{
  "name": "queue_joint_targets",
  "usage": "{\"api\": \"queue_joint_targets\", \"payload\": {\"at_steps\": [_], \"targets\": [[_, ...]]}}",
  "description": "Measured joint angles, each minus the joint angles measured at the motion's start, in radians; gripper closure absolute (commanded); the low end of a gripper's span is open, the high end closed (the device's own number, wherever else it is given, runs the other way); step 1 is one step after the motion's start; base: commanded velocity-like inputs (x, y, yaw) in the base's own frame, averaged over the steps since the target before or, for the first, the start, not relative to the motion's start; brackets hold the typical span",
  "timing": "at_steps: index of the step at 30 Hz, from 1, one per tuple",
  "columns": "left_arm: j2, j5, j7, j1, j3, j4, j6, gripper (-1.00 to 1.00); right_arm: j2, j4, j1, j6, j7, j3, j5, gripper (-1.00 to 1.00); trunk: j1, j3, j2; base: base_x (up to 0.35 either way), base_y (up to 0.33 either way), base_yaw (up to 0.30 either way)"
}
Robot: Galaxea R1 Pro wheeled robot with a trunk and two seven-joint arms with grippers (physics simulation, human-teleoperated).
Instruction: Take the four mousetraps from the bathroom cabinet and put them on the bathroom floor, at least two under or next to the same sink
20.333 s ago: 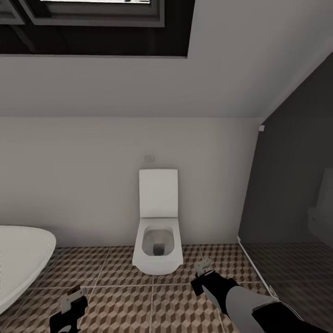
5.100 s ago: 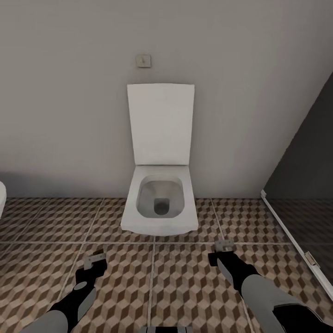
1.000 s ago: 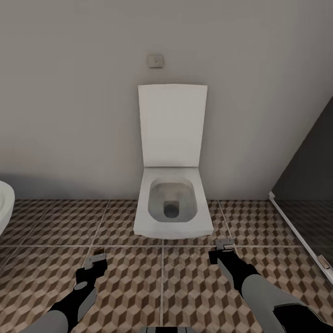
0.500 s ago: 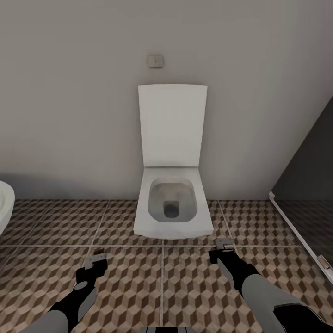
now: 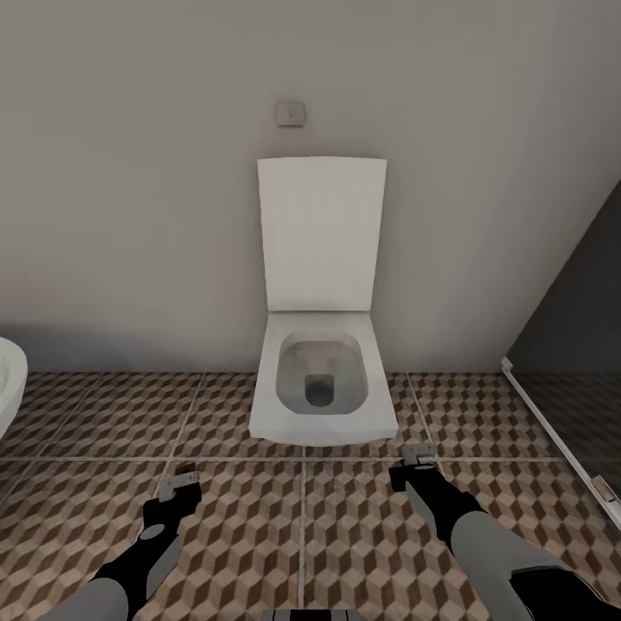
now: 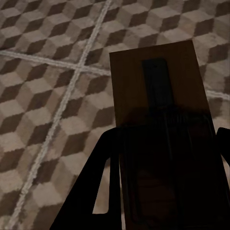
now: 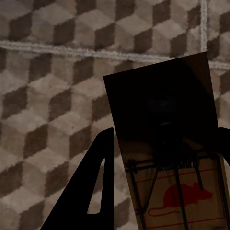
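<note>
Both arms hang low over the bathroom floor (image 5: 259,535), which is tiled in a brown, beige and white cube pattern. My left gripper (image 5: 178,488) is shut on a mousetrap (image 6: 158,96), a dark-brown board sticking out past the fingers (image 6: 103,167). The right gripper (image 5: 416,461) is shut on a second mousetrap (image 7: 163,110), whose near end carries a red mouse print and wire spring. Both traps are held above the tiles, in front of the toilet. The sink and the other mousetraps are out of view.
A white toilet (image 5: 321,379) with its lid up stands against the grey wall straight ahead, a flush button (image 5: 291,113) above it. A dark glass partition (image 5: 578,328) with a white floor rail (image 5: 552,440) closes the right side. The white bathtub rim (image 5: 9,388) shows far left.
Over the last second nothing moved. Compared with the oldest frames, the camera has come closer to the toilet, tilted down and swung slightly left; both grippers keep their traps.
</note>
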State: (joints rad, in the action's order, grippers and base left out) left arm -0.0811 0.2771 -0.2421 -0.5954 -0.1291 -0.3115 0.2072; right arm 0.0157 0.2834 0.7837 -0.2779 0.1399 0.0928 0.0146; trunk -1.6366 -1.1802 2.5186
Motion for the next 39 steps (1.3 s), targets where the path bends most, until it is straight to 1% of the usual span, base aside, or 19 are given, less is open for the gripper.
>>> {"api": "queue_joint_targets", "payload": {"at_steps": [14,18,21,23,24,26,27,28,29,31,33,35,39], "targets": [[0.001,-0.001,-0.001,0.000,0.000,-0.005,0.000,1.00,-0.002,0.001,0.000,0.000,0.000,-0.001,0.000,1.00,0.000,0.000,0.000,0.000,0.000,0.000],[0.002,-0.004,-0.014,0.000,0.000,-0.005,0.000,1.00,-0.011,0.038,0.000,-0.001,0.000,-0.005,0.000,1.00,0.000,0.000,0.000,0.000,0.000,0.000],[0.001,-0.014,-0.009,0.000,-0.001,-0.008,-0.006,1.00,-0.014,0.073,0.000,-0.008,0.003,-0.006,-0.002,1.00,0.000,0.000,0.000,0.000,0.000,0.000],[0.005,-0.035,0.003,-0.003,-0.002,-0.031,-0.022,1.00,-0.013,0.087,0.002,-0.016,0.010,-0.007,-0.003,1.00,0.000,0.000,0.000,0.000,0.000,0.000],[0.012,-0.062,0.015,-0.010,-0.003,-0.064,-0.050,1.00,-0.014,0.091,0.009,-0.022,0.015,-0.007,-0.004,1.00,0.000,0.000,0.000,0.000,0.000,0.000],[0.021,-0.097,0.031,-0.022,-0.003,-0.108,-0.101,1.00,-0.014,0.093,0.021,-0.028,0.019,-0.007,-0.005,1.00,0.000,0.000,0.000,0.000,0.000,0.000],[0.028,-0.134,0.050,-0.037,-0.003,-0.150,-0.169,1.00,-0.015,0.092,0.033,-0.032,0.021,-0.007,-0.006,1.00,0.000,0.000,0.000,0.000,0.000,0.000],[0.030,-0.150,0.061,-0.047,-0.002,-0.168,-0.204,1.00,-0.015,0.092,0.037,-0.033,0.022,-0.007,-0.007,1.00,0.000,0.000,0.000,0.000,0.000,0.000],[0.035,-0.176,0.081,-0.066,-0.001,-0.196,-0.267,1.00,-0.015,0.091,0.043,-0.032,0.023,-0.007,-0.007,1.00,0.000,0.000,0.000,0.000,0.000,0.000],[0.039,-0.194,0.106,-0.099,0.001,-0.221,-0.334,1.00,-0.011,0.089,0.048,-0.028,0.024,-0.007,-0.009,1.00,0.000,0.000,0.000,0.000,0.000,0.000],[0.042,-0.200,0.119,-0.128,0.002,-0.218,-0.356,1.00,-0.008,0.083,0.050,-0.023,0.025,-0.008,-0.011,1.00,0.000,0.000,0.000,0.000,0.000,0.000],[0.043,-0.202,0.124,-0.146,0.003,-0.200,-0.354,1.00,-0.007,0.071,0.051,-0.013,0.025,-0.008,-0.013,1.00,0.000,0.000,0.000,0.000,0.000,0.000],[0.050,-0.205,0.129,-0.197,0.005,-0.102,-0.317,1.00,-0.007,0.004,0.052,0.046,0.025,-0.010,-0.015,1.00,0.000,0.000,0.000,0.000,0.000,0.000]]}}
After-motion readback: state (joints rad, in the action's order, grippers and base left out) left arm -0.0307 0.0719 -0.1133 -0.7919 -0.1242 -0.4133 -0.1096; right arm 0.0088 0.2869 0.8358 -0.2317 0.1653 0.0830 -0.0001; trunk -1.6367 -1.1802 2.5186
